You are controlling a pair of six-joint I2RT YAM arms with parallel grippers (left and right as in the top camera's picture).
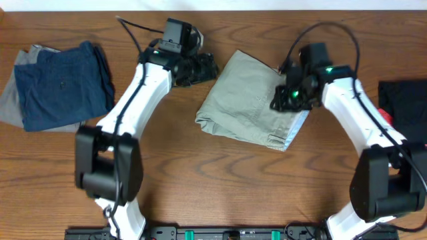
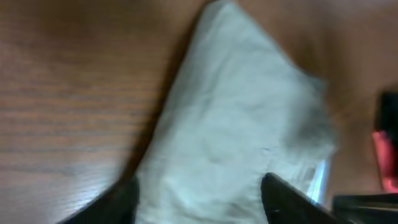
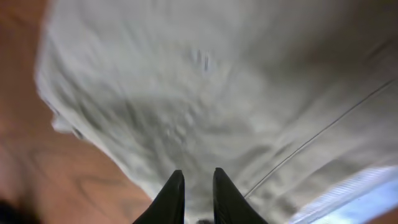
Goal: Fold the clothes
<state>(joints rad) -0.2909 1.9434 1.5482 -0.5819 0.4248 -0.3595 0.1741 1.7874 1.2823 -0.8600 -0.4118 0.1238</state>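
Note:
The khaki-beige trousers lie folded in a compact slab at the table's middle, with a pale blue lining showing at the lower right corner. My left gripper hovers by their upper left edge. In the left wrist view its fingers are wide apart and empty, with the trousers ahead. My right gripper is low over the trousers' right edge. In the right wrist view its fingers are nearly together over the cloth, and nothing shows between them. The navy garment lies folded at the far left on the grey garment.
A black item lies at the right edge of the wooden table. A red and black object shows at the right edge of the left wrist view. Bare wood lies in front of the trousers.

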